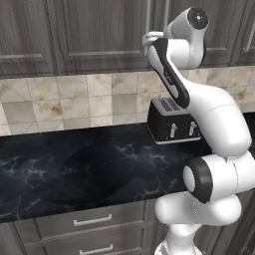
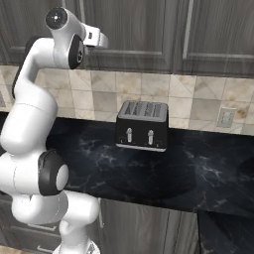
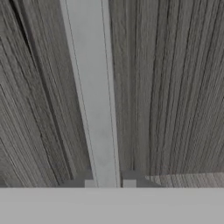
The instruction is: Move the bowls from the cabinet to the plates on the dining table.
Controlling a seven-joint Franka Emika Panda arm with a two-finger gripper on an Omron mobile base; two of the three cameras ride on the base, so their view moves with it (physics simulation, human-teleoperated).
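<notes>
Gripper at the cabinet door handle, doors shut, bowls out of sight

The gripper [image 3: 109, 183] sits close on the silver bar handle [image 3: 92, 96] of the cabinet [image 1: 94, 30]; its fingertips [image 3: 90, 183] stand apart either side of the bar, probably not yet clamped, though the view is cramped. The handle looks rigid and smooth, so likely slippery; best taken squarely mid-bar. The bowls presumably sit behind the closed doors. The base views show the toaster [image 2: 142, 125] on the black counter [image 1: 74, 164]; the hand view gives the bar's alignment.

Close view of a dark wood-grain cabinet door [image 3: 175, 87] with a long silver bar handle [image 3: 92, 96] running top to bottom, left of centre.
</notes>
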